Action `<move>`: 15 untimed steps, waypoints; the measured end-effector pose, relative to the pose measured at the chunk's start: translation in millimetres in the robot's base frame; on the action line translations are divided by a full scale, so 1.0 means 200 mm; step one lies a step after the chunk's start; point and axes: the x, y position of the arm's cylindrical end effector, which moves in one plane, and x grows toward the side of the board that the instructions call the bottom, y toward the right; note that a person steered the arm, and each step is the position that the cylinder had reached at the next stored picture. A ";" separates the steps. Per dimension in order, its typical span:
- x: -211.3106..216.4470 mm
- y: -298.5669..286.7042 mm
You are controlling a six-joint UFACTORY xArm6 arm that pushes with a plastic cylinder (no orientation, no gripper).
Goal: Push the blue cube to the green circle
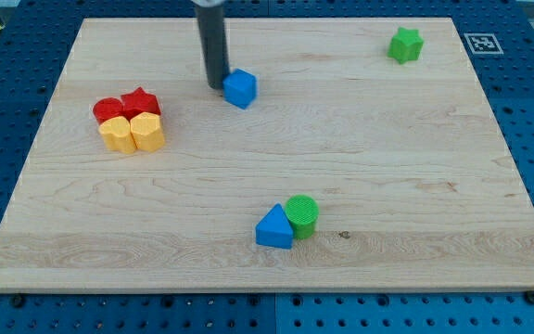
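The blue cube (240, 88) lies on the wooden board, upper middle. My tip (216, 86) stands just left of it, touching or nearly touching its left side. The green circle (302, 214) lies low in the middle of the board, far below the cube. A blue triangle (274, 228) touches the green circle's left side.
A red circle (108, 109), a red star (141, 102), a yellow heart (115, 135) and a yellow hexagon-like block (146, 132) sit clustered at the view's left. A green star (405, 44) lies at the top right. A marker tag (481, 42) is on the blue table.
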 end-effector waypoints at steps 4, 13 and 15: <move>0.03 0.04; 0.57 0.52; 0.48 0.44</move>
